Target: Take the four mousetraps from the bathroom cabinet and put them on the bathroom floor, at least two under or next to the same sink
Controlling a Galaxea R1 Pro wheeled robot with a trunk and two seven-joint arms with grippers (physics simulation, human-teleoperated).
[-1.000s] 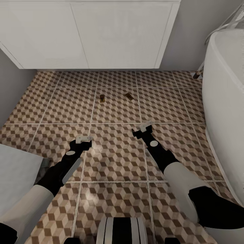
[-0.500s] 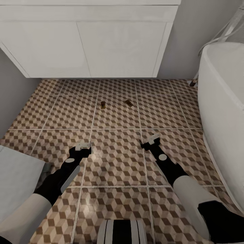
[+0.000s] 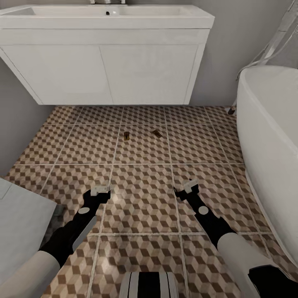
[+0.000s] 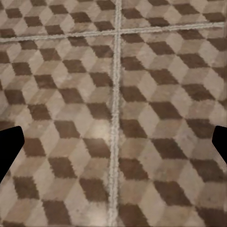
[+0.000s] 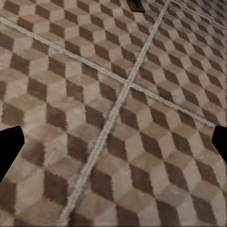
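Two small tan mousetraps lie flat on the cube-patterned bathroom floor [image 3: 140, 198] in front of the white wall-hung sink [image 3: 107, 54]: one mousetrap [image 3: 126, 135] on the left and another mousetrap [image 3: 156, 133] to its right. A mousetrap's edge [image 5: 136, 4] also shows in the right wrist view. My left gripper [image 3: 100, 190] hangs open above bare tiles, well short of the traps. My right gripper [image 3: 189, 186] is open too, nearer me than the right trap. Both wrist views look down on floor tiles [image 4: 113, 118] with fingertips far apart. The cabinet is in view.
A white oval bathtub [image 3: 273, 140] fills the right side, with a chrome hose above it. A white cabinet's edge [image 3: 20, 223] juts in at lower left. Grey walls flank the sink. My base [image 3: 149, 285] shows at the bottom.
The whole view has shifted: the sink's top and basin now show, and the traps sit smaller and farther away. Both arms have drawn back toward me, still open.
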